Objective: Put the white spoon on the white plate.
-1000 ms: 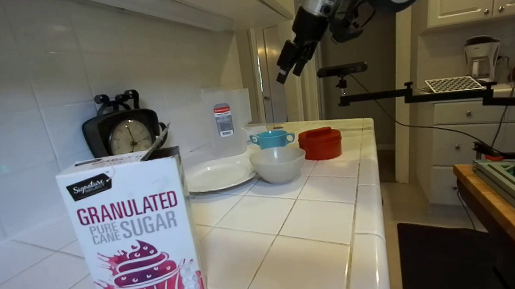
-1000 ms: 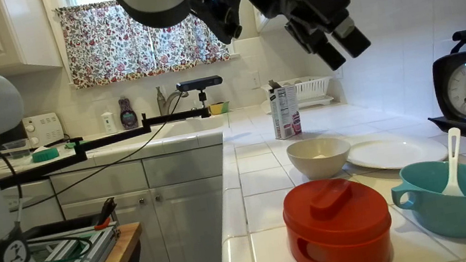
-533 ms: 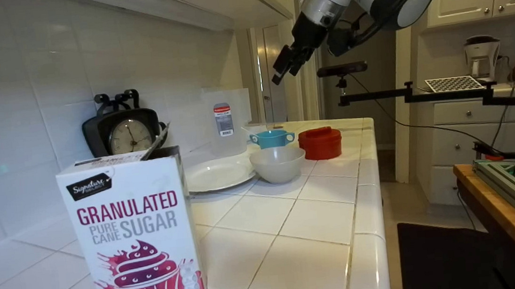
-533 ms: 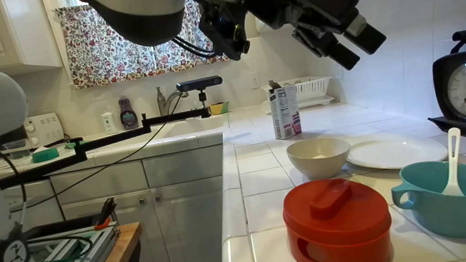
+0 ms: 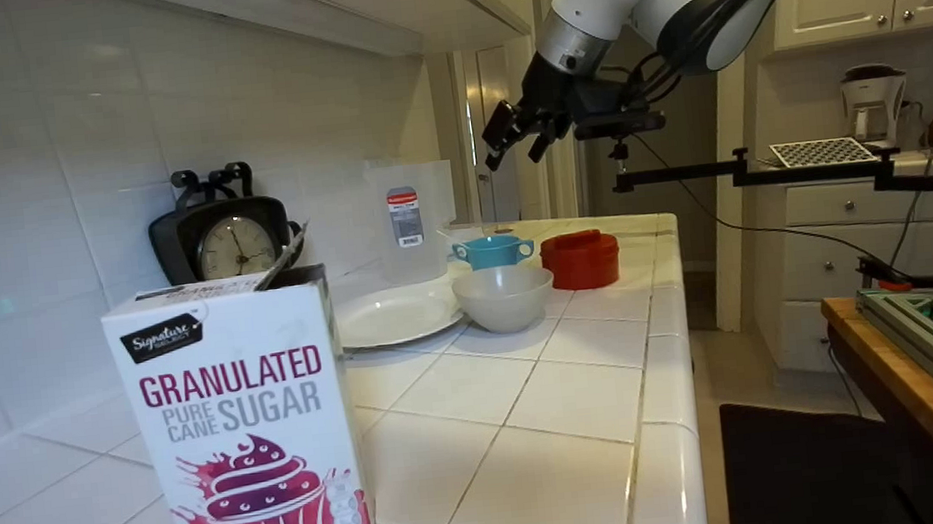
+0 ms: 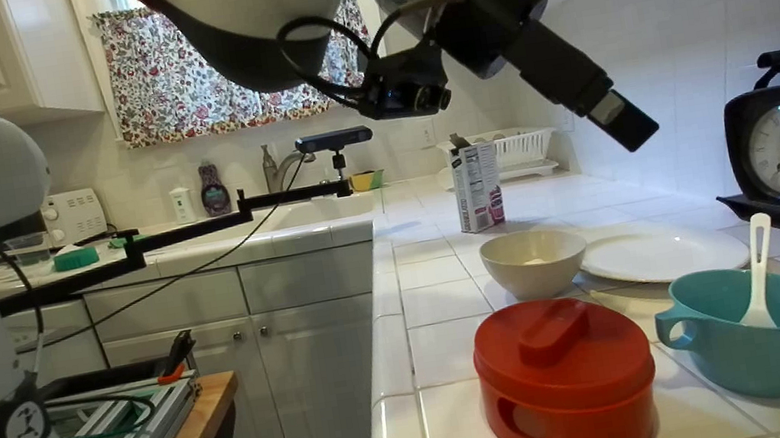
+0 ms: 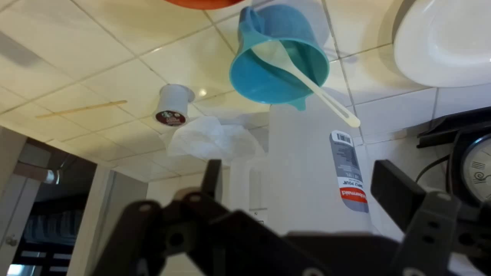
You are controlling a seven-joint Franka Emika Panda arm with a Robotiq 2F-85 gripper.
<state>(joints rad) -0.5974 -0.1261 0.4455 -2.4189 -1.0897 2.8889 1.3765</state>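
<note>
Gripper (image 7: 305,183) spread, holding nothing; white spoon (image 6: 758,274) leans in blue cup (image 6: 759,361), well in from the front edge of the counter (image 5: 548,485), near white plate (image 6: 662,254) — closing off-line on the slanted handle (image 7: 307,81) could lever the cup over.

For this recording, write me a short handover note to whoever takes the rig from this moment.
Pincer: open, holding nothing, raised above the counter.
White spoon: leaning inside the blue cup, handle sticking out past the rim.
White plate: flat on the counter, beside the pale bowl, no spoon on it.
Done: nothing of the transfer yet; the spoon is ungrasped.
Left: grasp the spoon, lift it clear of the cup and lay it on the plate.
</note>
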